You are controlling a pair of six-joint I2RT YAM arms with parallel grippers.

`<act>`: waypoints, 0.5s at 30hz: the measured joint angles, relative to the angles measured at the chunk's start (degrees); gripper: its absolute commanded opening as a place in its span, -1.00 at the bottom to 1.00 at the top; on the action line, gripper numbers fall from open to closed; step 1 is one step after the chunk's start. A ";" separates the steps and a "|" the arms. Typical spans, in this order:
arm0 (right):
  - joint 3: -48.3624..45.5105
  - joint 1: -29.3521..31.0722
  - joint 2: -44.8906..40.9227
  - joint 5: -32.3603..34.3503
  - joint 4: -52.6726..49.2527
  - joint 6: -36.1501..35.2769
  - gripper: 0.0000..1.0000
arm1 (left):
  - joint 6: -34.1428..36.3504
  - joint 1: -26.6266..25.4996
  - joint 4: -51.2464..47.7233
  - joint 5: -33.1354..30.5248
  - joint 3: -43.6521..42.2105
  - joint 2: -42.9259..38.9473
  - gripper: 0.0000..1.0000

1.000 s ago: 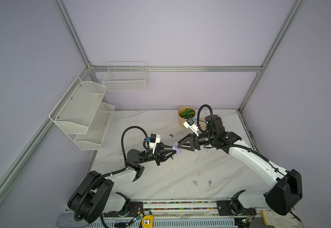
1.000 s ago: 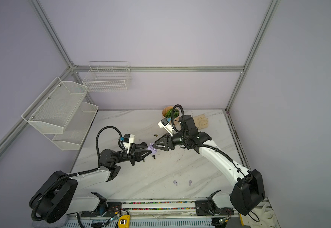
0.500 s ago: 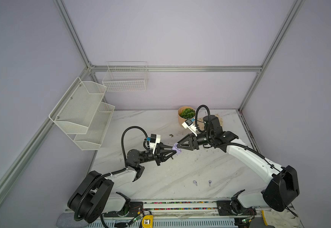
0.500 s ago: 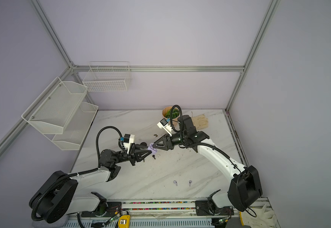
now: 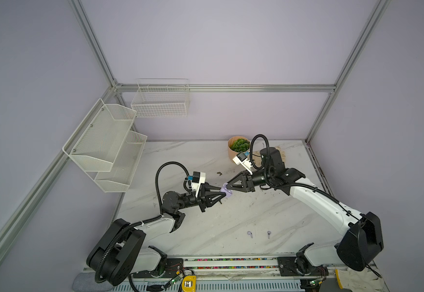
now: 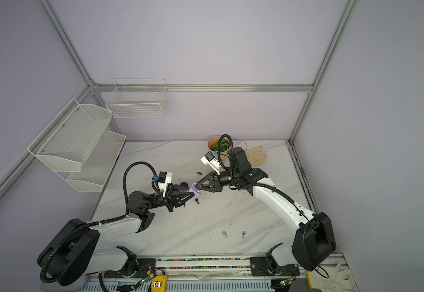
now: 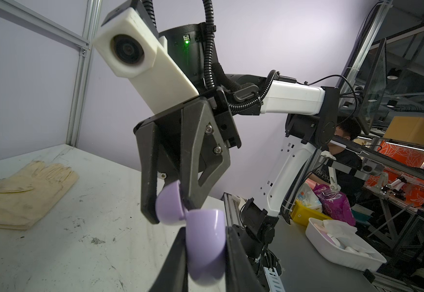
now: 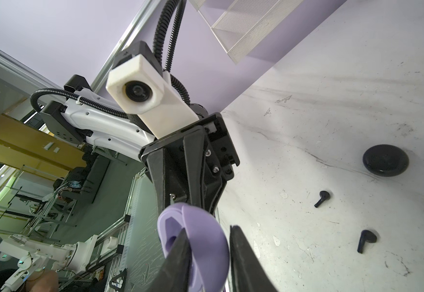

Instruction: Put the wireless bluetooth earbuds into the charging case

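Case (image 6: 196,191), lilac and hinged open, hangs in mid-air over the table (image 6: 205,227) where the two arms meet. The left gripper (image 7: 205,233) reaches in from about 9 o'clock in both top views and is clamped on one half. The right gripper (image 8: 207,227) comes from about 2 o'clock, its jaws narrowly parted astride the other half, one finger at the inner face and one outside. I cannot tell whether they pinch it. Two pale earbuds (image 5: 249,234) lie side by side on the table at about 5 o'clock from the case, well apart from both grippers, stems pointing roughly to 6 o'clock. Two black earbuds (image 8: 322,198) lie near a black case (image 8: 385,160), close below the grippers. The pale pair looks the likely match. The right arm, based on that side, seems better placed to fetch them while the left steadies the case, closing its jaws along the 3-to-9 line, across the stems.
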 measured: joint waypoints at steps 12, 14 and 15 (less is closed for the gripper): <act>0.02 0.00 0.00 0.63 0.20 -0.48 -0.64 | -0.02 0.00 0.04 -0.17 0.00 0.00 -0.89; 0.02 0.00 0.00 0.79 0.26 -0.48 -0.67 | -0.02 0.00 0.02 -0.31 0.00 0.00 -0.87; 0.02 0.00 0.00 0.87 0.35 -0.48 -0.67 | -0.02 0.00 0.02 -0.42 0.00 0.00 -0.85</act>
